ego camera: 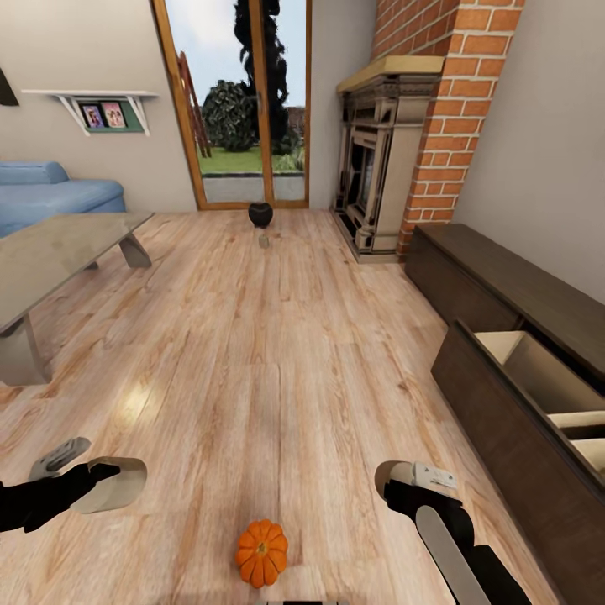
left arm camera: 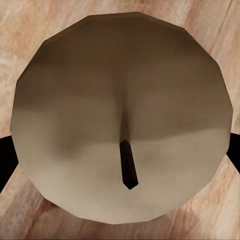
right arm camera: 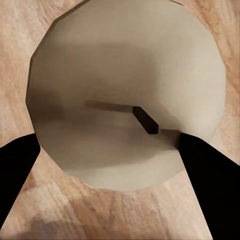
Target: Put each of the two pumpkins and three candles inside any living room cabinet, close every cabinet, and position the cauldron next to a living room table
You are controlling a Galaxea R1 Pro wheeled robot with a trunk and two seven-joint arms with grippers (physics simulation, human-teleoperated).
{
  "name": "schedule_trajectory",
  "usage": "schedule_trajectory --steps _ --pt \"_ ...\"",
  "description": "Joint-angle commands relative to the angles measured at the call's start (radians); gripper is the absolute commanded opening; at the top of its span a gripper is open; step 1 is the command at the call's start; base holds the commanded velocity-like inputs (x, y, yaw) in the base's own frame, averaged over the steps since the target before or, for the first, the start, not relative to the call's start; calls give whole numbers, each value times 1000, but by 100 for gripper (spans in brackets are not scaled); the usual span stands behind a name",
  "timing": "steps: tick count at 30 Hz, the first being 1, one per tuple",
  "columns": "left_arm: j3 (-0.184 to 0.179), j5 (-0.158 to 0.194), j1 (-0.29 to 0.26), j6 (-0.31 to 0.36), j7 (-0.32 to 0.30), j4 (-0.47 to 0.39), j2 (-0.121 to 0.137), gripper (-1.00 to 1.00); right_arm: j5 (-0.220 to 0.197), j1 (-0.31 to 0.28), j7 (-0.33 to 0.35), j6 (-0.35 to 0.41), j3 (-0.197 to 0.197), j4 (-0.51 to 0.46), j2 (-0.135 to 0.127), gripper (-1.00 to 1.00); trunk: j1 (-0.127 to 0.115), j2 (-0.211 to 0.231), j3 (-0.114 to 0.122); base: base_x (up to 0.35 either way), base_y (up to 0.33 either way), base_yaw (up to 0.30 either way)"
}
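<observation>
Each of my grippers is shut on an off-white candle, low over the wood floor. In the head view my left gripper (ego camera: 101, 487) holds one candle (ego camera: 120, 490), and my right gripper (ego camera: 397, 486) holds another candle (ego camera: 387, 476). The left wrist view looks down on that candle's top (left arm camera: 125, 100) and dark wick, with a black finger (left arm camera: 4, 160) at its side. The right wrist view shows its candle (right arm camera: 125, 75) between black fingers (right arm camera: 210, 175). An orange pumpkin (ego camera: 261, 552) lies on the floor between the arms. A third candle (ego camera: 263, 240) stands far ahead, just before the black cauldron (ego camera: 260, 213).
The dark-brown cabinet (ego camera: 496, 294) runs along the right wall, with its near drawer (ego camera: 538, 378) pulled open. The coffee table (ego camera: 50, 252) stands at the left, a blue sofa (ego camera: 50, 195) behind it. A brick fireplace (ego camera: 386, 160) and glass door lie ahead.
</observation>
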Motion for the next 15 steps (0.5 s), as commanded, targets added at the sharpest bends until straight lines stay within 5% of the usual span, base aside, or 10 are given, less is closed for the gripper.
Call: schedule_trajectory --steps 1,15 --pt "1 10 -1 3 10 -1 0 -100 -9 -1 -10 1 2 -1 -1 -100 -4 7 1 0 0 0" --pt "0 10 -1 3 10 -1 -1 -100 -9 -1 -10 1 2 0 -2 -100 -58 105 22 0 0 0"
